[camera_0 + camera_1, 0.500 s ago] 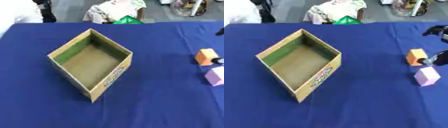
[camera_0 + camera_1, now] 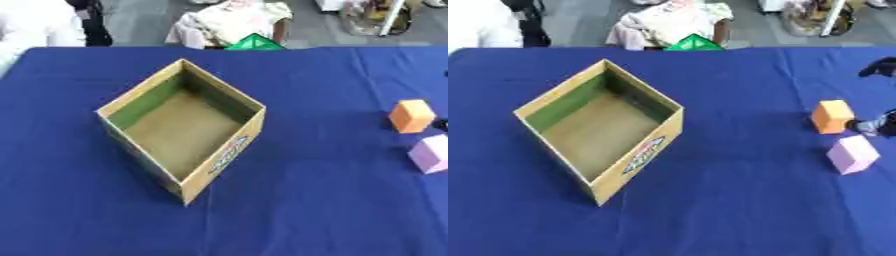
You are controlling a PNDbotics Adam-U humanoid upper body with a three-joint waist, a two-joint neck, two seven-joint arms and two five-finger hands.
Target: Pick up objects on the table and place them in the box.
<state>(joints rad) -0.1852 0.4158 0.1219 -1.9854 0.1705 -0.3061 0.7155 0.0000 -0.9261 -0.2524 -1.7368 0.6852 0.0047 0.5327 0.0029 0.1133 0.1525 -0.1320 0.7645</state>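
The right hand [image 2: 878,122] is drawing back at three o'clock from beside the orange block [image 2: 832,116]; its fingers' state is unclear. Next: moving away, leaving the block on the table.

We see only a sliver of the right hand [image 2: 878,123] at the right edge, its fingers too blurred to judge. The green pyramid [image 2: 693,43] is half hidden behind the bench's [image 2: 737,200] far edge. The pink block [image 2: 431,154] is clipped.

Desk [image 2: 332,210] draped in blue cloth, filling most of view. Grey floor [image 2: 140,22] seen beyond far edge. Pale clutter piled there, blurred. Light even.
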